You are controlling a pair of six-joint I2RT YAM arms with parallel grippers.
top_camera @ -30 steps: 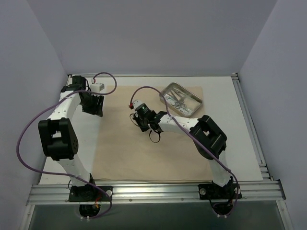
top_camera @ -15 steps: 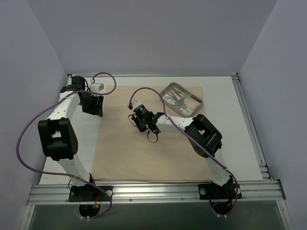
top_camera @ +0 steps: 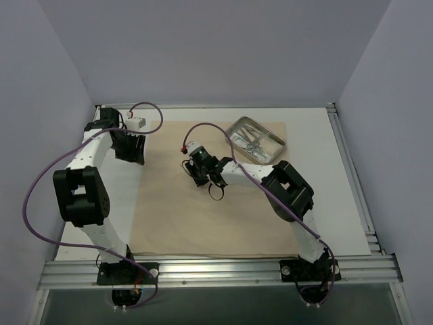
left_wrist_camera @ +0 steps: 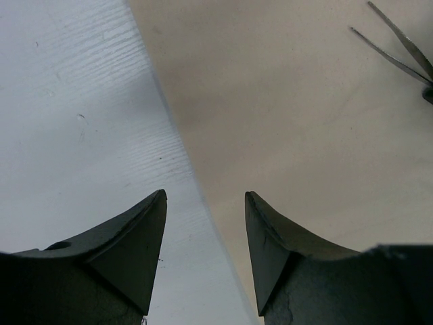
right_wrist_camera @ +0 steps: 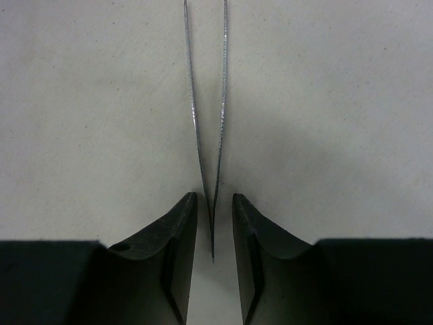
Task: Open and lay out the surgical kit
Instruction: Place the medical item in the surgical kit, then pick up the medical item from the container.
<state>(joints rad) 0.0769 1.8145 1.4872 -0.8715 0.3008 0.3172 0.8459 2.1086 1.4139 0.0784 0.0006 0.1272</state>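
Note:
The beige cloth wrap (top_camera: 203, 217) lies spread flat on the table. The steel tray (top_camera: 280, 140) sits on its far right corner with metal instruments (top_camera: 252, 143) in it. My right gripper (top_camera: 195, 173) is low over the cloth's middle. In the right wrist view (right_wrist_camera: 214, 196) its jaws stand narrowly open around the joined end of thin tweezers (right_wrist_camera: 212, 230) that lie on the cloth (right_wrist_camera: 325, 101), with a gap on each side. My left gripper (top_camera: 133, 150) is open and empty (left_wrist_camera: 205, 195) over the cloth's left edge (left_wrist_camera: 304, 135). The tweezers' tips (left_wrist_camera: 399, 47) show there. Gauze and packets are not visible.
The white table (left_wrist_camera: 81, 122) shows left of the cloth. A small white block (top_camera: 137, 123) at the back left is part of the left arm's gripper. Purple cables loop from both arms. Grey walls close in on three sides, and a metal rail (top_camera: 216, 271) runs along the near edge.
My right arm has shifted slightly left and back over the cloth. The left arm has not moved.

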